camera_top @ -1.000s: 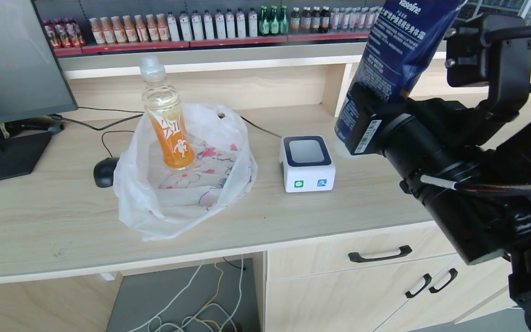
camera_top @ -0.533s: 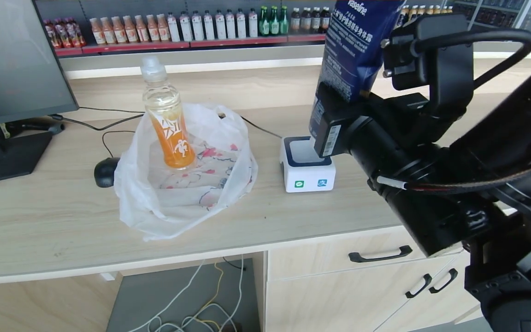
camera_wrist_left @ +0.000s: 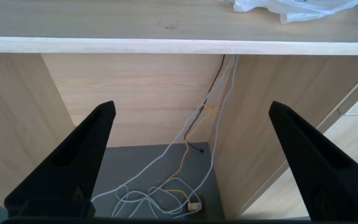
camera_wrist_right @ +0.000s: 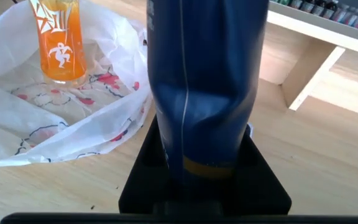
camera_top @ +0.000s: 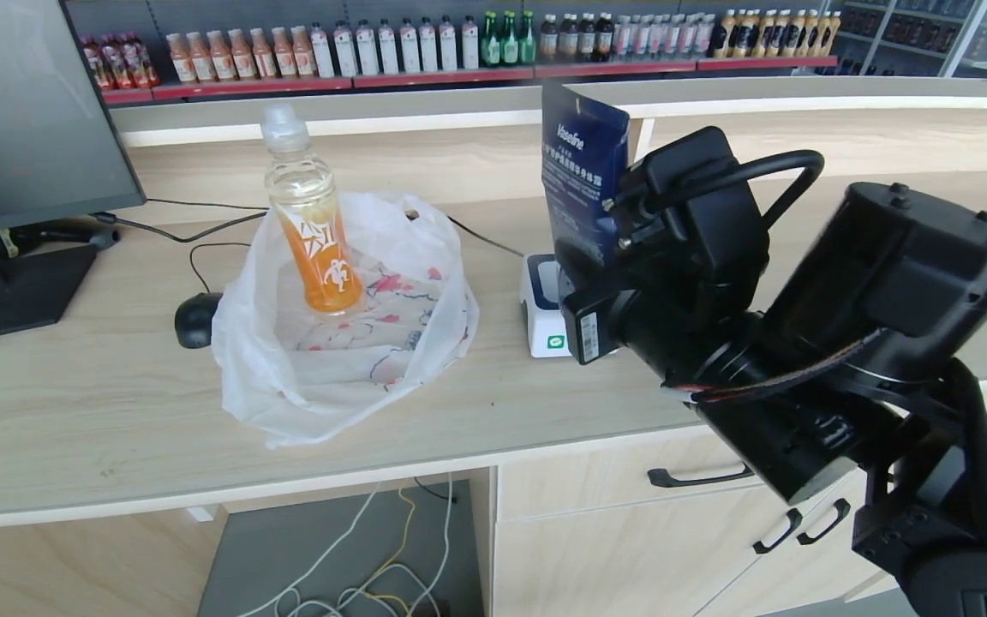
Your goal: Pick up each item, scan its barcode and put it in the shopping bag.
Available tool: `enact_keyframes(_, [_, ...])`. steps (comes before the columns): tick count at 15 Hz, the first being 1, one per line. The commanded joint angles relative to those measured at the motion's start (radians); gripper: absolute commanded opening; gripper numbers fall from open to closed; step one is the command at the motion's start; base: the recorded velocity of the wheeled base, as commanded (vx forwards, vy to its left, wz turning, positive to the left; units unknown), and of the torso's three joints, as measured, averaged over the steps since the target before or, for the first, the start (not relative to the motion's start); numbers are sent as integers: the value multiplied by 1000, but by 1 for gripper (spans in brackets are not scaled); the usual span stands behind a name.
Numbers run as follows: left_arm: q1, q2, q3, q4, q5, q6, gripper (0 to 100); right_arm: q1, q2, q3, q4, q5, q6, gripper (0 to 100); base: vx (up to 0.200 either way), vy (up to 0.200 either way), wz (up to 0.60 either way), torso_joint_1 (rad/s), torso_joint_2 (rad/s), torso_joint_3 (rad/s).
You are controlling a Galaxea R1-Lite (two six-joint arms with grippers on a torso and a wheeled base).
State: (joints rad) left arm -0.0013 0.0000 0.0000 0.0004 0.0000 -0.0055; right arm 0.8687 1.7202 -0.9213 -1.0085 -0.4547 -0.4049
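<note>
My right gripper (camera_wrist_right: 204, 167) is shut on a dark blue lotion tube (camera_top: 583, 171), holding it roughly upright just above the white barcode scanner (camera_top: 543, 319). From the right wrist the blue tube (camera_wrist_right: 207, 81) stands between the two black fingers. To the scanner's left sits the white plastic shopping bag (camera_top: 348, 360), mouth open, with an orange drink bottle (camera_top: 309, 227) standing upright inside it; both bag (camera_wrist_right: 73, 130) and bottle (camera_wrist_right: 58, 43) show beyond the tube. My left gripper (camera_wrist_left: 191, 158) hangs open and holds nothing, just in front of the counter's front edge (camera_wrist_left: 166, 45).
A monitor (camera_top: 22, 111) stands at the counter's far left, a black mouse (camera_top: 196, 319) beside the bag. Drawers with black handles (camera_top: 703, 476) lie under the counter on the right, loose cables (camera_wrist_left: 179, 186) in the knee space. A raised ledge (camera_top: 459, 107) and stocked shelves run behind.
My right arm has swung left and down with the tube, from right of the scanner to directly over it. The tube has turned more upright. Bag and bottle have not moved.
</note>
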Motion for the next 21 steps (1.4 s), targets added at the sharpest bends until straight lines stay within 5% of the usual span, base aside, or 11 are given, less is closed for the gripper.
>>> enact_keyframes(1, [1, 0, 0, 0, 0, -1, 100, -13, -17, 7, 1, 4, -2, 0, 0, 0, 0, 0, 0, 0])
enact_keyframes(11, [1, 0, 0, 0, 0, -1, 100, -79, -5, -74, 143, 83, -81, 0, 0, 0, 0, 0, 0, 0])
enact_keyframes(16, [1, 0, 0, 0, 0, -1, 100, -120, 73, -212, 145, 82, -351, 0, 0, 0, 0, 0, 0, 0])
enact_keyframes(21, [1, 0, 0, 0, 0, -1, 100, -112, 125, -269, 145, 54, -456, 0, 0, 0, 0, 0, 0, 0])
